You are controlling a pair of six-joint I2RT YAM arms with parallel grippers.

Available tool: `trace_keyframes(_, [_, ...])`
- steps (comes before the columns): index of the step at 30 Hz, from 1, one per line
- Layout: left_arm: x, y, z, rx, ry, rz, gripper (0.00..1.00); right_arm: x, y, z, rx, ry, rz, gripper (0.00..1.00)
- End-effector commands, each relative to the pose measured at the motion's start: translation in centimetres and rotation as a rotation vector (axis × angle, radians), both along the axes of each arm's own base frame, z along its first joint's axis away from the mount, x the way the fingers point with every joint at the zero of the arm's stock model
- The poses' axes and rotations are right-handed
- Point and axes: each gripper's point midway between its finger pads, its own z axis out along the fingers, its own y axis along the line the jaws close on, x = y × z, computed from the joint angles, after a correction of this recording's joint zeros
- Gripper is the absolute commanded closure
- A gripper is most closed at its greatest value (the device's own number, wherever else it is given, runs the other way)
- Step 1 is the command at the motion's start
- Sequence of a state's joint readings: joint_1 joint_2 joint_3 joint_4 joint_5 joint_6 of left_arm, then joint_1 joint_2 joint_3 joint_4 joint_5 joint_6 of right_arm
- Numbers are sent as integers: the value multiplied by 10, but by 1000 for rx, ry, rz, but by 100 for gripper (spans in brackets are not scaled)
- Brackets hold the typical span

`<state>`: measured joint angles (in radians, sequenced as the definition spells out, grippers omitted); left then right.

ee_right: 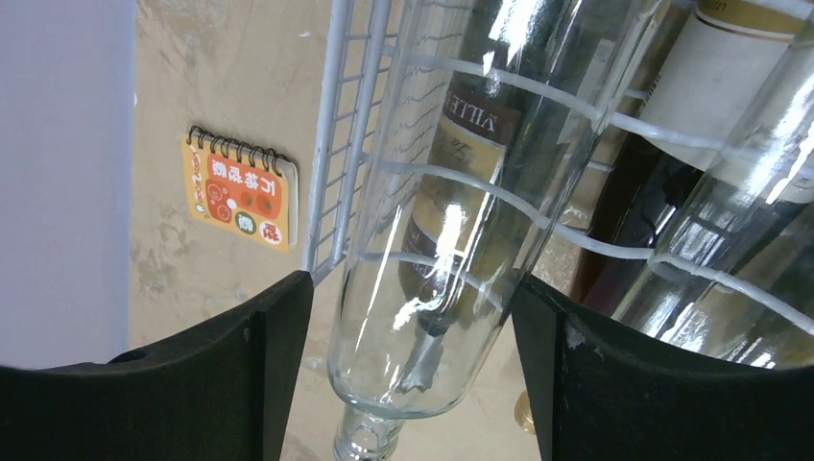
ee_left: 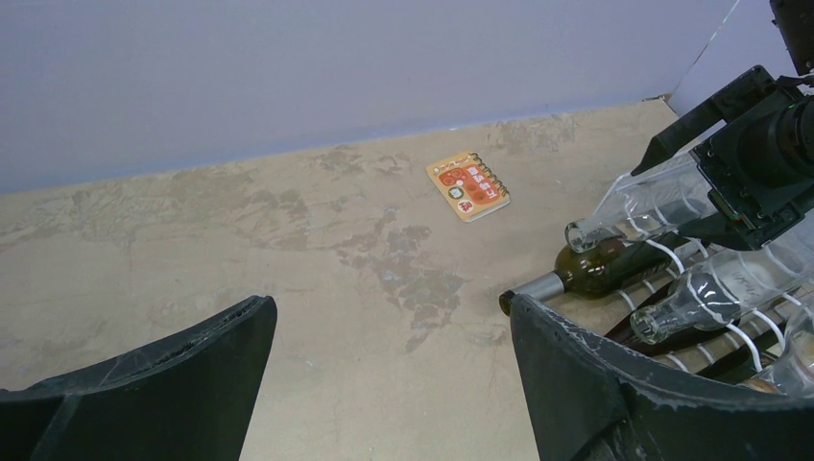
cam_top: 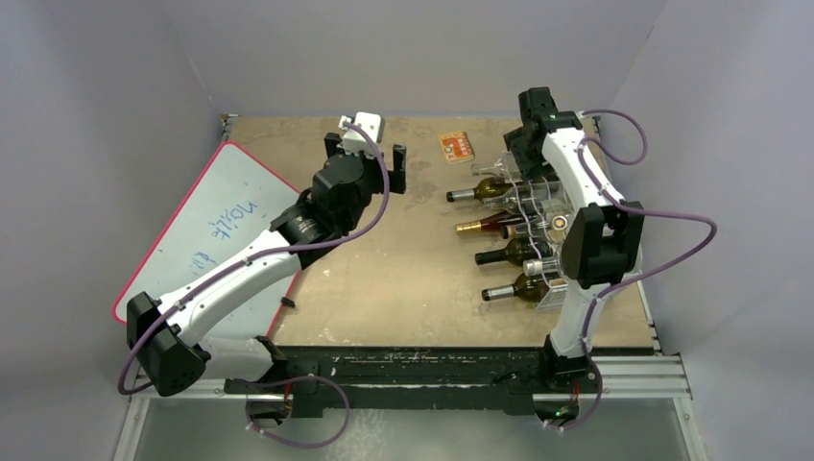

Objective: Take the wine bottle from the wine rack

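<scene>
The white wire wine rack (cam_top: 549, 204) stands on the right of the table and holds several bottles with their necks pointing left. A clear glass bottle (ee_right: 422, 336) lies in its top tier at the far end, over a dark labelled bottle. My right gripper (ee_right: 411, 293) is open, and its fingers straddle the clear bottle's shoulder; it also shows in the top view (cam_top: 519, 152). White rack wires (ee_right: 347, 144) run past it. My left gripper (ee_left: 392, 309) is open and empty above bare table left of the rack, as the top view (cam_top: 365, 156) shows. A dark bottle neck (ee_left: 538, 286) lies by its right finger.
A small orange spiral notebook (cam_top: 457, 146) lies on the table behind the rack's left end and shows in both wrist views (ee_left: 467, 185) (ee_right: 240, 192). A red-edged whiteboard (cam_top: 221, 221) leans at the table's left. Grey walls close in on three sides.
</scene>
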<state>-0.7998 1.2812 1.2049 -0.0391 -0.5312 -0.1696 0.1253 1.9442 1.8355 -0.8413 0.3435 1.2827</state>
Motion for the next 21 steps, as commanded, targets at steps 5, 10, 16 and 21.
trace_keyframes(5, [4, 0, 9, -4, -31, 15, 9, 6, 2, -8, 57, -32, -47, 22])
trace_keyframes(10, [5, 0, 9, -1, -30, 19, 9, 3, -1, -21, 70, -15, -67, 21])
trace_keyframes(16, [8, 2, 3, 23, -23, 44, 10, 4, -3, -24, 88, -31, -83, 21])
trace_keyframes(21, [8, 2, 3, 23, -22, 41, 10, 8, -4, -2, 87, -94, -82, 32])
